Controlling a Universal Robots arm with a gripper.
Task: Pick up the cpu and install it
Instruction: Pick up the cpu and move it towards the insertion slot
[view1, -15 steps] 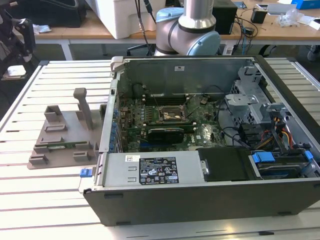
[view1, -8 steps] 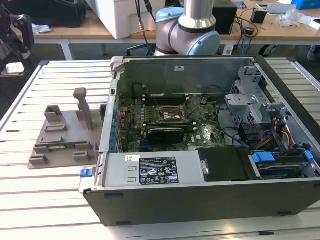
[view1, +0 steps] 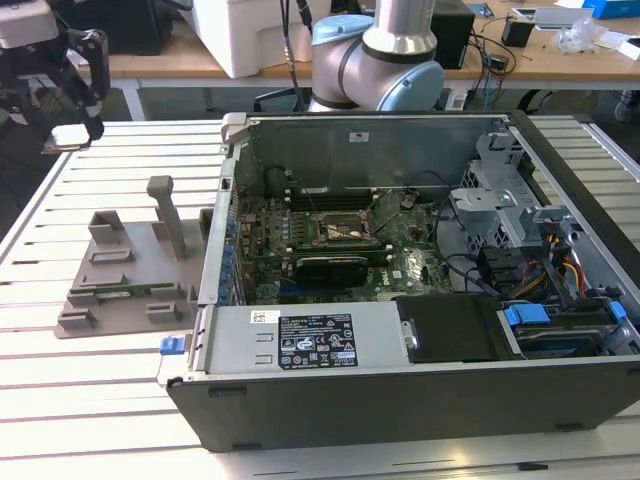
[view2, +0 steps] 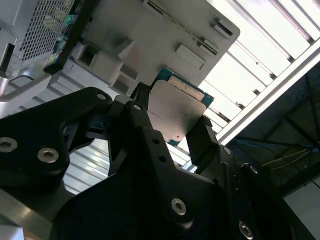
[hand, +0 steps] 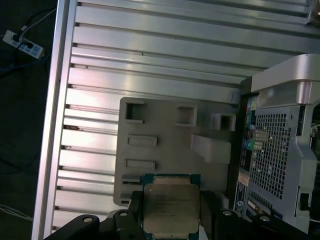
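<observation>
black fingers (view2: 145, 125) of the gripper (hand: 171, 210) are clenched on the cpu (view2: 175, 112), pinching two opposite edges. its silver-grey lid faces the camera in both wrist views, with a green rim showing round it. the chip hangs in the air, clear of the grey holder tray (hand: 165, 135) lying on the slatted metal table (view1: 100, 400) below. in the exterior view the gripper sits at about ten o'clock and the tray at about eight o'clock from the picture's middle. the open computer case (view1: 420, 400) spreads from the middle toward four o'clock. the motherboard socket (view1: 345, 232) lies inside the case, well apart from the cpu.
</observation>
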